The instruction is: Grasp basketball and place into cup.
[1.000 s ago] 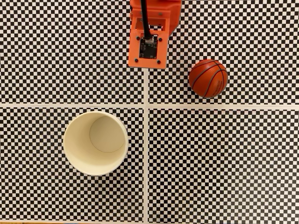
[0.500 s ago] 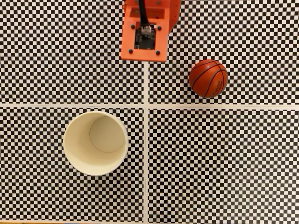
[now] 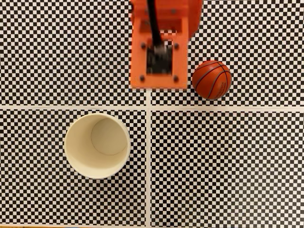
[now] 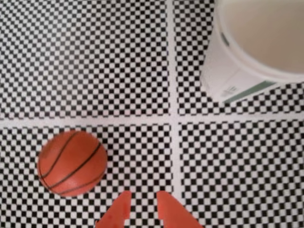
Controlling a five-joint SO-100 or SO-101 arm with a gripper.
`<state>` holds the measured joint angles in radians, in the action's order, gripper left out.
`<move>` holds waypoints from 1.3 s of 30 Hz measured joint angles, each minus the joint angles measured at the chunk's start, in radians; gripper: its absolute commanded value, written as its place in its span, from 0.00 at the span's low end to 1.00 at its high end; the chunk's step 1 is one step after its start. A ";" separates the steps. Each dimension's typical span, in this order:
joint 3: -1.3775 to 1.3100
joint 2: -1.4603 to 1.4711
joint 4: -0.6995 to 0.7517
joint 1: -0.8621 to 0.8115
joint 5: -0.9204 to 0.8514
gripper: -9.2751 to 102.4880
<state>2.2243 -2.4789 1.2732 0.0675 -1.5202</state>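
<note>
Basketball on checkered tabletop, far from the empty paper cup, orange fingers slightly apart beside the ball, holding nothing

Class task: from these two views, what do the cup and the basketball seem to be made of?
The cup: probably paper, matte cream, with a rolled rim and printed outer wall. The basketball: likely rubber or soft plastic, orange-brown with a slight sheen and black seam lines; texture too blurred to confirm.

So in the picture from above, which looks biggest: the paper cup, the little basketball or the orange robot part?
Largest to smallest, as they look in the fixed view:
1. The orange robot part, though it is blurred, cut off by the top edge and probably nearer the camera, so this is unsure.
2. The cup, close behind.
3. The basketball, clearly smallest.
</note>
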 measured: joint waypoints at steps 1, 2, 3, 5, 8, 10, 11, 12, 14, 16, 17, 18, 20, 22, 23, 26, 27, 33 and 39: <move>-0.035 0.034 0.009 0.011 0.000 0.08; -0.069 0.064 0.020 0.020 0.000 0.08; -0.101 0.094 0.031 0.023 0.000 0.08; -0.169 0.170 0.058 0.032 0.000 0.08; -0.238 0.255 0.089 0.064 0.000 0.08; -0.327 0.348 0.126 0.072 0.000 0.08; -0.371 0.379 0.144 0.087 0.000 0.08; -0.393 0.391 0.147 0.110 0.011 0.08; -0.423 0.403 0.152 0.124 0.017 0.08; -0.443 0.407 0.158 0.112 0.015 0.08; -0.453 0.407 0.163 0.112 -0.002 0.08; -0.457 0.407 0.166 0.120 -0.025 0.08; -0.462 0.407 0.176 0.107 -0.037 0.08; -0.462 0.407 0.186 0.103 -0.055 0.08; -0.462 0.403 0.189 0.107 -0.071 0.08; -0.463 0.397 0.196 0.063 -0.126 0.08; -0.463 0.397 0.196 0.054 -0.144 0.08; -0.485 0.391 0.210 0.005 -0.235 0.08; -0.499 0.394 0.241 -0.009 -0.222 0.08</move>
<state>1.7257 -2.0847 1.5140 0.0583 -1.7426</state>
